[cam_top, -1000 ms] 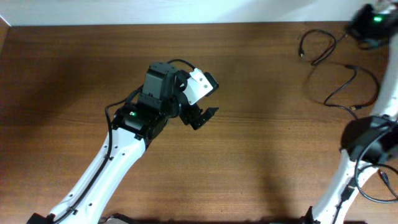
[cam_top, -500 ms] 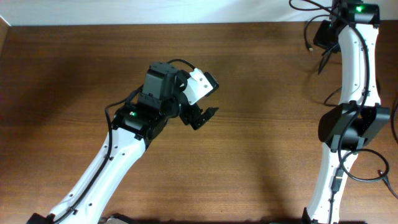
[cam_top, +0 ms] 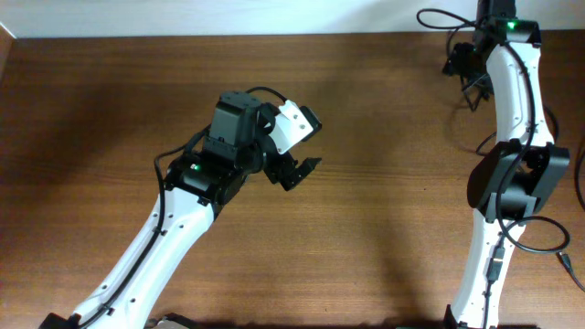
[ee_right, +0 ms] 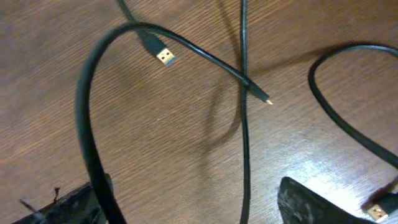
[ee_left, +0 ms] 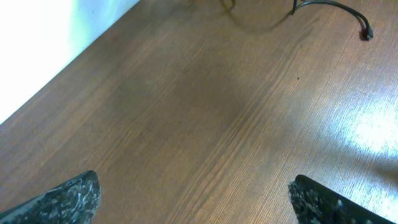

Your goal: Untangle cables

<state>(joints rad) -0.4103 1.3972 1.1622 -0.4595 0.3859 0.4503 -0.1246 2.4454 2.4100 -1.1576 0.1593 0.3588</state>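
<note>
Far right corner of the tabletop (cam_top: 384,210): cables (cam_top: 471,90), black and thin, lying in loose strands that cross one another, largely covered in the overhead view by the right arm (cam_top: 514,110). Right claw (ee_right: 186,202): above these strands, fingers (ee_right: 308,202) set wide apart, nothing pinched. Items under it, right wrist view: one heavier cord (ee_right: 84,118) bent in an open arch, its lower run passing just beside the claw's left finger; one flat gold-faced plug (ee_right: 165,57) lying inside the top of that arch; one finer cord (ee_right: 244,143) running straight down the view between the fingers and crossing the arch; one small pointed plug tip (ee_right: 265,99) just beside that crossing; one further cord (ee_right: 345,127) curving along the right side, with another plug (ee_right: 376,211) at the lower right. Whether the strands are knotted or only overlaid cannot be told. Left claw (ee_left: 193,186): over bare wood towards the middle of the tabletop, well apart from the cables, fingers fully spread and holding nothing. One stray cord end (ee_left: 365,32) shows at the top right of the left wrist view.
</note>
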